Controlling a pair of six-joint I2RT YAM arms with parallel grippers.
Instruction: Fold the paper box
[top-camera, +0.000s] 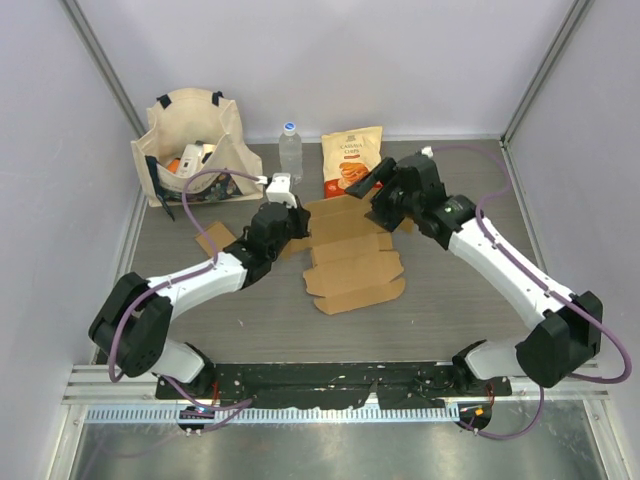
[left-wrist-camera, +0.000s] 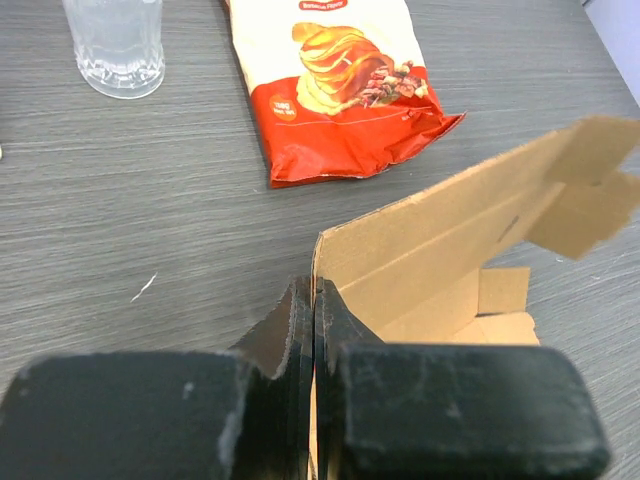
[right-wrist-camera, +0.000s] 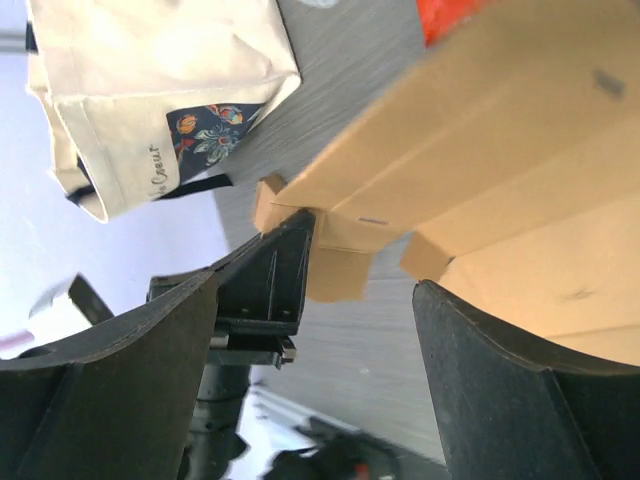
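The box (top-camera: 352, 262) lies mid-bench: a die-cut sheet of plain brown corrugated card, mostly flat, with one wall on its far-left side raised. The left end effector (left-wrist-camera: 314, 330) is pressed together on that wall's thin edge at a corner. The right end effector (right-wrist-camera: 318, 288) is spread wide near the far wall, gripping nothing.

With only one pinch holding it, the stiff wall may spring back along its crease. If the left arm pulls, the light sheet could slide or pivot on the smooth, grey wood-grain bench (top-camera: 250, 320). The small end tabs look easy to buckle. The glossy chip bag (top-camera: 352, 160) and clear ribbed bottle (top-camera: 290, 148) sit close behind, so a wide swing could knock them.
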